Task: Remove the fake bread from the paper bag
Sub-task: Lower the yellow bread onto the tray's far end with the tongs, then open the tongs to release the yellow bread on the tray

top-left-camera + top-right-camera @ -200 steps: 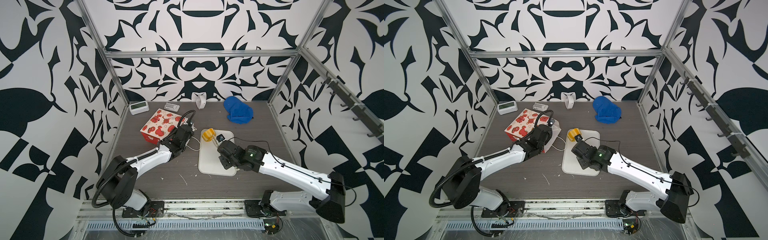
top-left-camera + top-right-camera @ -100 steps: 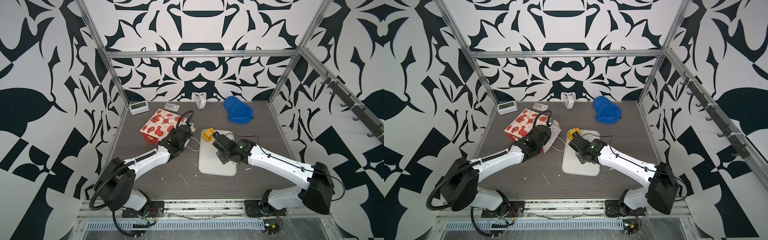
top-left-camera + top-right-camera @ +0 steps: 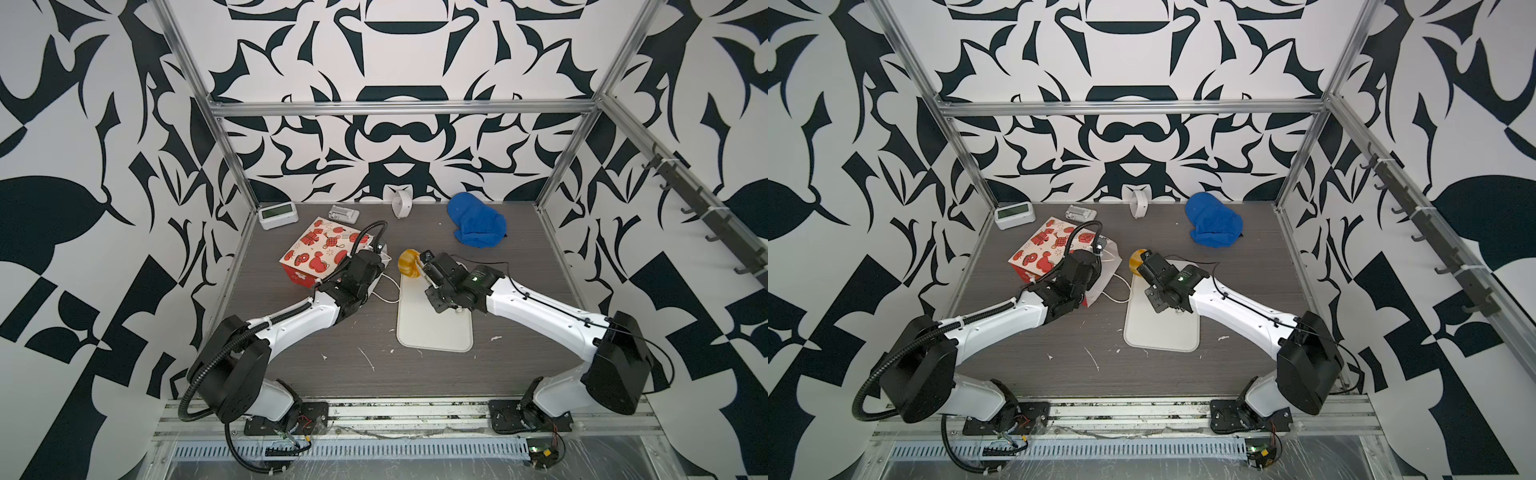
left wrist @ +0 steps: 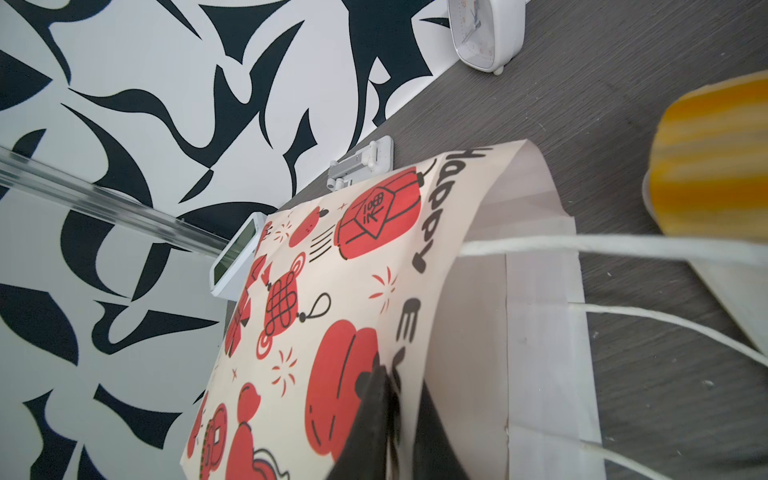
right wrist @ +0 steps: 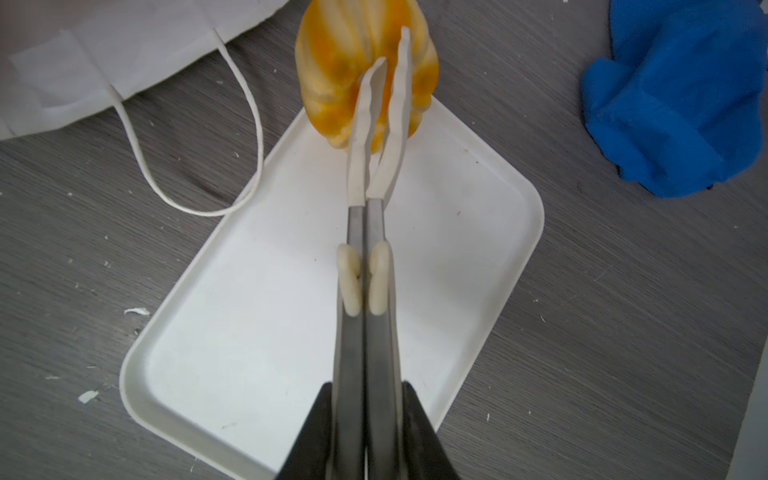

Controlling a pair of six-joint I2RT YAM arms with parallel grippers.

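Tongs point(image 5: 365, 232) of grey metal are clamped shut in the right tool point(image 5: 368, 415), whose black jaws squeeze the two arms together. The white tips of the tongs pinch a ribbed, golden-orange piece of fake bread point(image 5: 332, 83), which stands on edge. The pastry is at the far corner of a white tray point(image 5: 249, 332), over the rim nearest the bag; whether it rests on the rim cannot be told. In both top views it shows just beyond the tool, between the tray and the bag's mouth, outside the bag point(image 3: 407, 262) point(image 3: 1136, 259).

The left tool point(image 4: 401, 382) is closed on the upper wall of the paper bag point(image 4: 332, 291) at its mouth, one black finger on the printed outside and one inside. The bag lies on its side on the grey tabletop point(image 3: 519, 353), mouth turned toward the tray, its red-printed face up point(image 3: 320, 253). One white cord handle point(image 5: 257, 137) loops across the tabletop beside the tray.

Farther back, a crumpled blue cloth point(image 3: 478, 226) lies near the rear wall, well apart from the tray. A small white clock point(image 4: 482, 29) stands against that wall.
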